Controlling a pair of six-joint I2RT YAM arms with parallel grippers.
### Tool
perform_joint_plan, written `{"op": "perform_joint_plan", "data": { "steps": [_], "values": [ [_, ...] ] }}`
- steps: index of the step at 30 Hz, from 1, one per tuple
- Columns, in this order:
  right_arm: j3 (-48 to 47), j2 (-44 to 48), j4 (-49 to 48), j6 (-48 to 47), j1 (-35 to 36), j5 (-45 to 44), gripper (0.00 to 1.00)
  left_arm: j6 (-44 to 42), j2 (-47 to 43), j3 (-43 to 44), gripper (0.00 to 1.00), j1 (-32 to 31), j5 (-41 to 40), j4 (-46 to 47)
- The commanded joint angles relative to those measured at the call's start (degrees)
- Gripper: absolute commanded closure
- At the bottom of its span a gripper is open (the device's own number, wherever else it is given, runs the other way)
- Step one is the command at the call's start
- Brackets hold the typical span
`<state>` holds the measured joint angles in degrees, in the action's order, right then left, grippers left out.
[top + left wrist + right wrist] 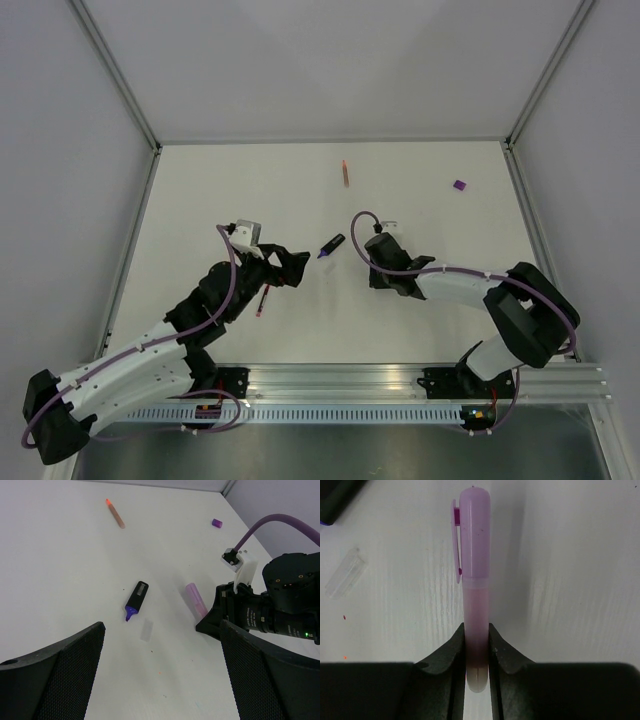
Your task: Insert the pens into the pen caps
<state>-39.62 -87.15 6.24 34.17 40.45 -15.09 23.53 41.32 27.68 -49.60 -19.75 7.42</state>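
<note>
The pink pen [475, 555] is pinched at its tail by the right gripper [476, 630], long axis straight out from the jaws; the left gripper [160, 645] is held wide open, empty, the marker [136, 597] lying ahead.

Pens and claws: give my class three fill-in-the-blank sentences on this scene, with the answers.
1. The right claw is ___ on the lilac pen.
2. The left claw is ___ and empty.
3. The black marker has a ___ tip.
Answers: shut; open; purple.
</note>
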Motion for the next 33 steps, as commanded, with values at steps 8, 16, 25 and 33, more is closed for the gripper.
{"op": "perform_joint_plan", "data": {
  "steps": [8,16,25,33],
  "values": [
    [-2.92,-2.93,-1.84,-0.86,-1.34,1.11,0.71,-0.06,-0.54,0.09,0.00,-0.05,-1.61,2.24],
    [-2.66,-0.74,-2.98,-1.65,-1.33,5.86,0.67,-0.76,0.08,0.27,0.00,-0.05,-0.38,2.51],
    [-3.18,3.56,-1.06,-1.92,-1.34,4.72,0.57,-1.12,-0.45,0.27,0.00,-0.05,0.15,2.42],
    [-10.81,10.77,5.80,-2.01,-2.39,1.91,0.55,-2.26,-0.89,0.35,0.00,-0.05,0.15,2.25]
  ]
}}
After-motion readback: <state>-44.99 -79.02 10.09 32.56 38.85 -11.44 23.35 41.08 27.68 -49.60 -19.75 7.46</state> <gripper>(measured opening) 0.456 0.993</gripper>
